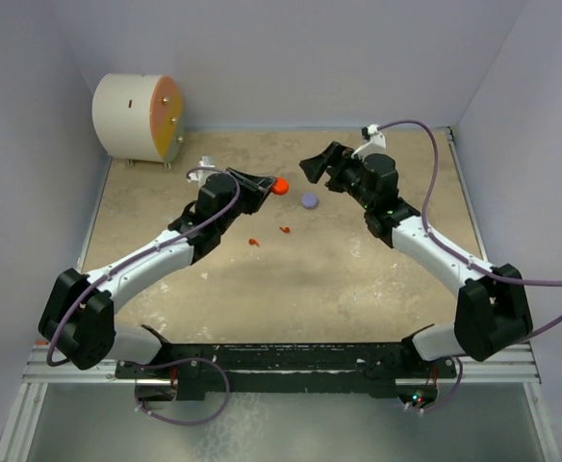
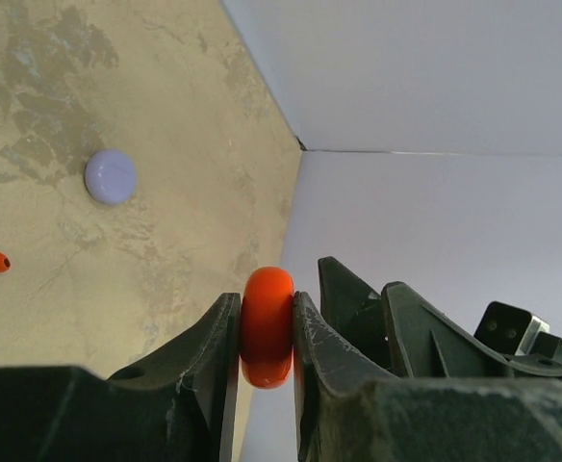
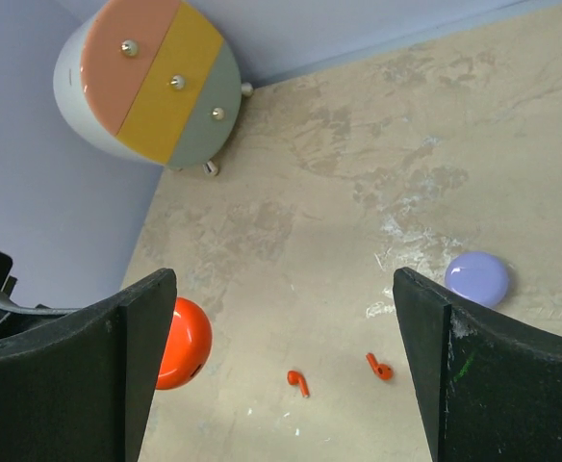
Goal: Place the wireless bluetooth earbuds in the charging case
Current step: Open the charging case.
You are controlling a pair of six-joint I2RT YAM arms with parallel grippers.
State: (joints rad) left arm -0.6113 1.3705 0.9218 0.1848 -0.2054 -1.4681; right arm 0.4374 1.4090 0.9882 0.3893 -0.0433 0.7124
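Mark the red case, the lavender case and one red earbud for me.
red case (image 2: 267,327), left wrist view, middle of its rim facing the camera
lavender case (image 3: 476,278), right wrist view, centre of its top
red earbud (image 3: 298,383), right wrist view, mid-stem

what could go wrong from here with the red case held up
1. The left gripper pinches the round red plastic case only at its very tips, on smooth curved faces; it may squirt out if the open right gripper nudges it.
2. The two tiny red stemmed earbuds lie flat on the table; a wide gripper may push rather than grip them.
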